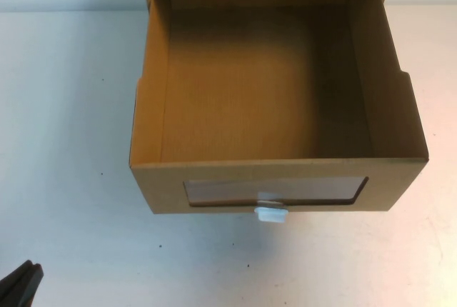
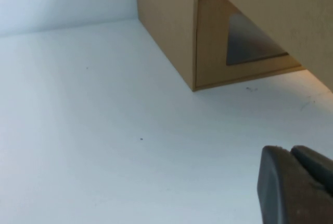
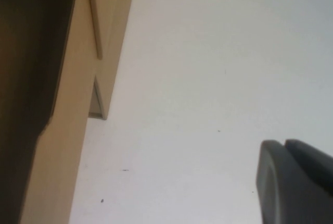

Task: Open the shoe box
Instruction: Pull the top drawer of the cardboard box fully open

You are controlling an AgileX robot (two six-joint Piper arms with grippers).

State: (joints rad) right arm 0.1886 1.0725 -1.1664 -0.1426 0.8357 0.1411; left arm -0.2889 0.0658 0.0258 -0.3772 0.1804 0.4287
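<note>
left claw [image 2: 291,152], right claw [image 3: 285,144] closed, empty

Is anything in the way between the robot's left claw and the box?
No, nothing visible: only bare table lies between the left gripper, at the near left edge, and the shoe box. The right gripper, shut, hangs beside the box.

No legible text, label, brand, number or sign anywhere on the shoe box [image 1: 166,187] or table [image 1: 64,107]
</note>
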